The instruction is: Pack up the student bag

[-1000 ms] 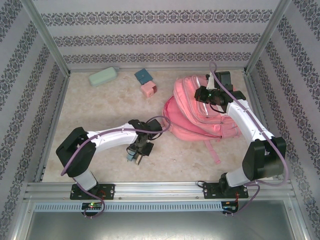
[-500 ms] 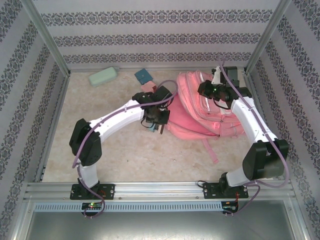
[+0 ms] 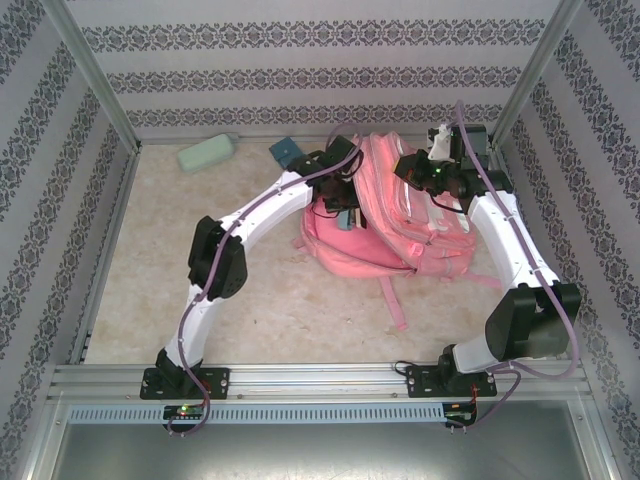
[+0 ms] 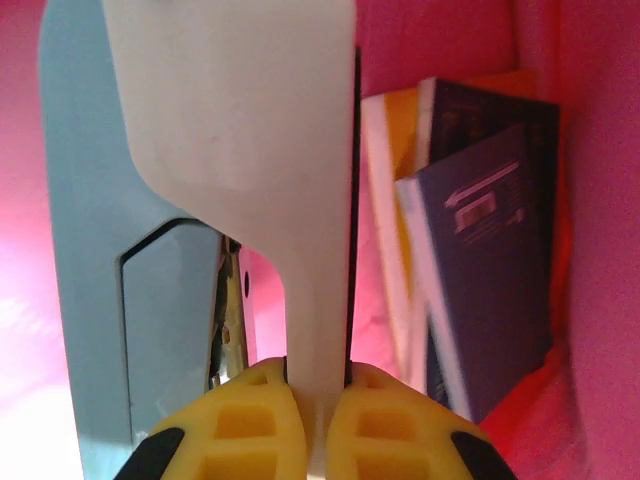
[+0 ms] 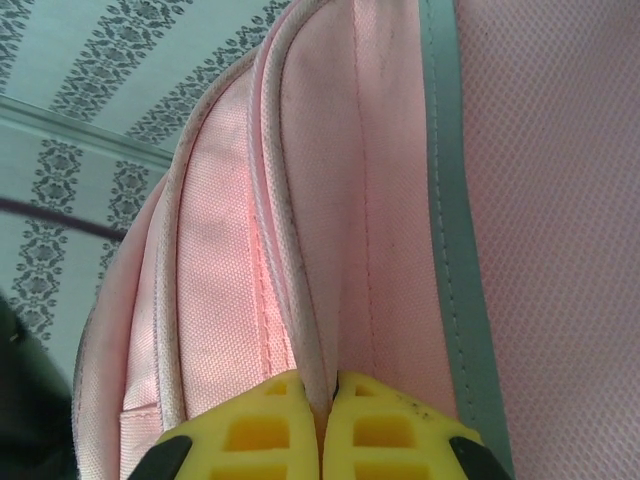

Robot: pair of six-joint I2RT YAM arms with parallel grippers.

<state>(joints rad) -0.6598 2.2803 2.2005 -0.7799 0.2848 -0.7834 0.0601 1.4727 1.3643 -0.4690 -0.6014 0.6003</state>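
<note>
On the beige marbled tabletop (image 3: pixel 200 270), patterned wallpaper (image 3: pixel 300 80) around, pink student bag (image 3: pixel 420 235) lies just right of centre. Books (image 4: pixel 490 270) inside. Left gripper (image 4: pixel 315 375) clenched on white-and-blue item (image 4: pixel 240 120) inside bag; right gripper (image 5: pixel 318 385) pinches bag fabric.

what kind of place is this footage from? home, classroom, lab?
Most likely a lab robot test cell, not a real room: aluminium frame posts border patterned wallpaper panels as walls, and the left arm and right arm are bolted to a rail at the edge of a marble-look tabletop.
</note>
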